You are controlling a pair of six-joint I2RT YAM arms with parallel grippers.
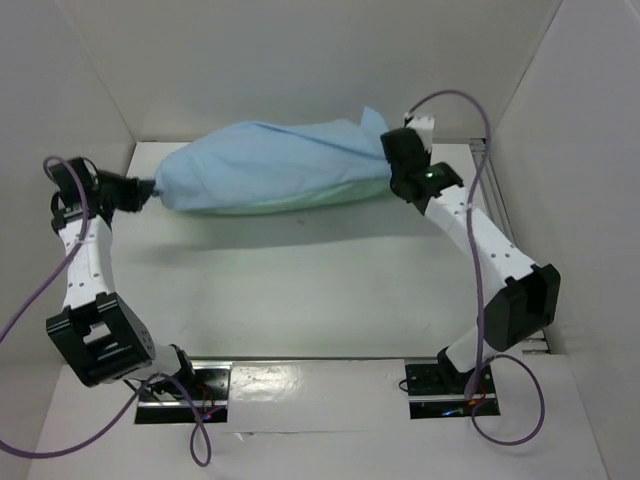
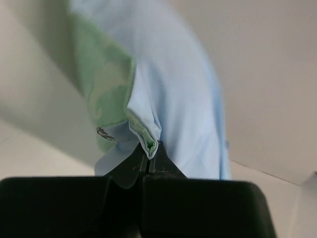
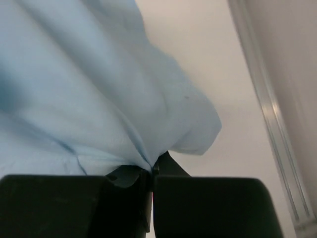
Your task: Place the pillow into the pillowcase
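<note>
Two tight pinches on the pillowcase (image 1: 270, 165): left gripper (image 2: 148, 156) at one end, right gripper (image 3: 153, 167) opposite; tag (image 2: 104, 133) illegible.

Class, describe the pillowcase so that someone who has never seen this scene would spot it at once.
Start at the far side of the white table. A bulging cloth sack, the pillowcase, spans from the left gripper to the right gripper, each shut on one end. It alone is soft cloth: pale blue above, sea-green below.
</note>
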